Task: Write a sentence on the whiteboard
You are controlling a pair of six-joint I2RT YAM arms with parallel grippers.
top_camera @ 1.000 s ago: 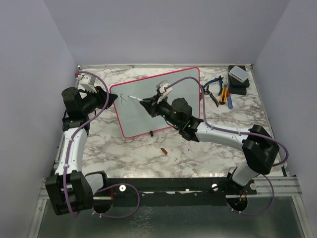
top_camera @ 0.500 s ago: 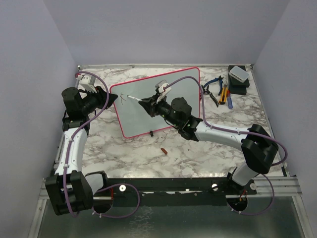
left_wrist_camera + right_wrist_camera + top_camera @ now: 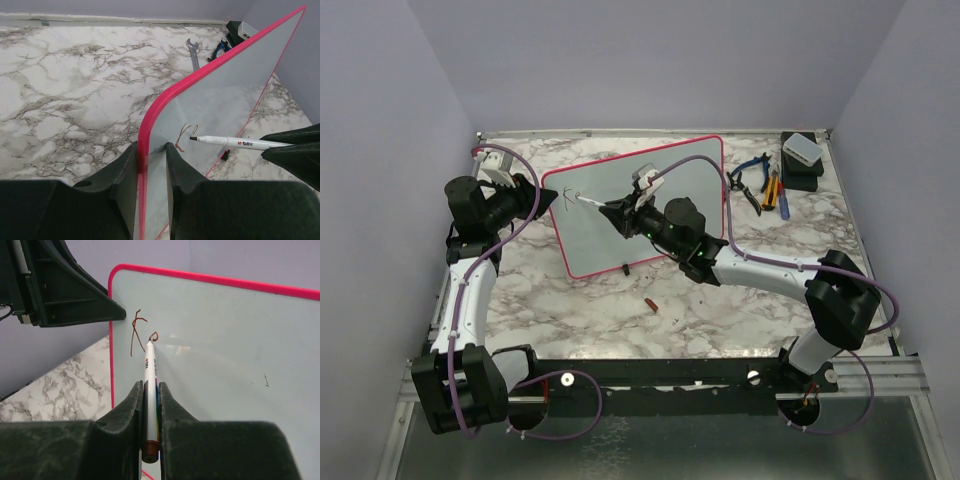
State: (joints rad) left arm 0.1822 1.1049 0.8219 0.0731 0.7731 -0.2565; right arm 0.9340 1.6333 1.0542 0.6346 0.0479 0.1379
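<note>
The whiteboard [image 3: 650, 195], glossy white with a red-pink frame, stands tilted on the marble table. My left gripper [image 3: 542, 195] is shut on its left edge [image 3: 145, 150], one finger on each face. My right gripper [image 3: 616, 212] is shut on a white marker [image 3: 150, 390] with a brown end; its tip touches the board. The sentence [image 3: 140, 332] is only a brown "K" and the start of a second letter near the board's top left corner. It also shows in the left wrist view [image 3: 184, 136], with the marker [image 3: 235, 143] beside it.
Pliers and a wrench [image 3: 765, 185] lie at the back right beside a black box with a grey lid [image 3: 802, 158]. A small red cap [image 3: 650, 304] lies on the table in front of the board.
My right gripper has moved the marker tip slightly, adding a small loop of a second letter after the "K". The left gripper and the board have not moved.
</note>
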